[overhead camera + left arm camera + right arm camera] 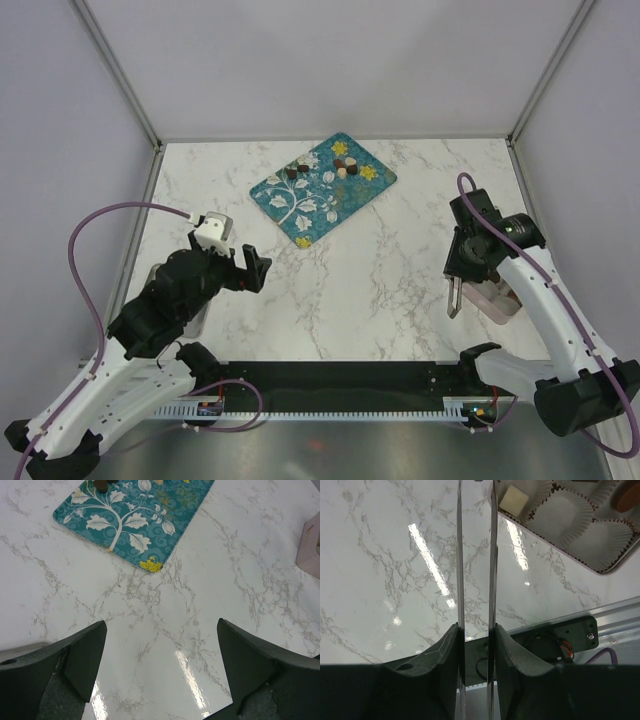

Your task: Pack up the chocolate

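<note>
Packing barely begun: most of the chocolate (345,168) waits on the teal tray (300,228).
One cream and two brown pieces sit in the box (600,570) at right, while other paper cups (565,515) stand empty. The rounded pieces show no long axis or heading and lie in two clusters near the tray's far edge. The right gripper (476,630) pinches tongs (460,555); the left gripper (160,645) is spread, holding nothing.

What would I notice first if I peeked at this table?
The teal tray with painted leaves and flowers, at the far middle of the table, carrying little chocolates. Then the right gripper, near right, pinching shiny metal tongs beside a box of paper cups.
</note>
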Tool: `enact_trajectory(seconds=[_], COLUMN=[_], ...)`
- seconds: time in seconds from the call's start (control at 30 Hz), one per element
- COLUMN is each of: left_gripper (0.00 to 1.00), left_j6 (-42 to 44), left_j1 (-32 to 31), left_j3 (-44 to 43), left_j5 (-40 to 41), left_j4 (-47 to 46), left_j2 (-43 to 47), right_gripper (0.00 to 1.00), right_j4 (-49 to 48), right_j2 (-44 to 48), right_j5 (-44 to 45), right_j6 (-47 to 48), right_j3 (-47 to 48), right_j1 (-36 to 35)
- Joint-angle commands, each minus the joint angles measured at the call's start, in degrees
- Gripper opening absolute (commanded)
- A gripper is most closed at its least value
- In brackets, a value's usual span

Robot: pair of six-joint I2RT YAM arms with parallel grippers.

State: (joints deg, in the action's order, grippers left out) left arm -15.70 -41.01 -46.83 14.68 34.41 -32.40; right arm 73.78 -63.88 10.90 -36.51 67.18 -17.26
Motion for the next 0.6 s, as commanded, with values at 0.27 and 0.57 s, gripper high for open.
enact_trajectory(seconds=[0.27,0.57], left_gripper=[1.0,1.0], left_j6=[0.5,0.4], left_j1=[-0.3,-0.3], left_j3=[-0.3,-0.3], left_j5=[0.1,-0.7], left_j4=[-0.7,-0.6], left_j2=[1.7,2.3], right_gripper=[0.37,0.36], right_j4=[9.9,9.9], right_j2=[3.2,6.5], right_j5=[2.9,0.6], right_j6=[-1.4,-2.7], right_j3=[0.0,-5.6], right_j1=[4.4,8.4])
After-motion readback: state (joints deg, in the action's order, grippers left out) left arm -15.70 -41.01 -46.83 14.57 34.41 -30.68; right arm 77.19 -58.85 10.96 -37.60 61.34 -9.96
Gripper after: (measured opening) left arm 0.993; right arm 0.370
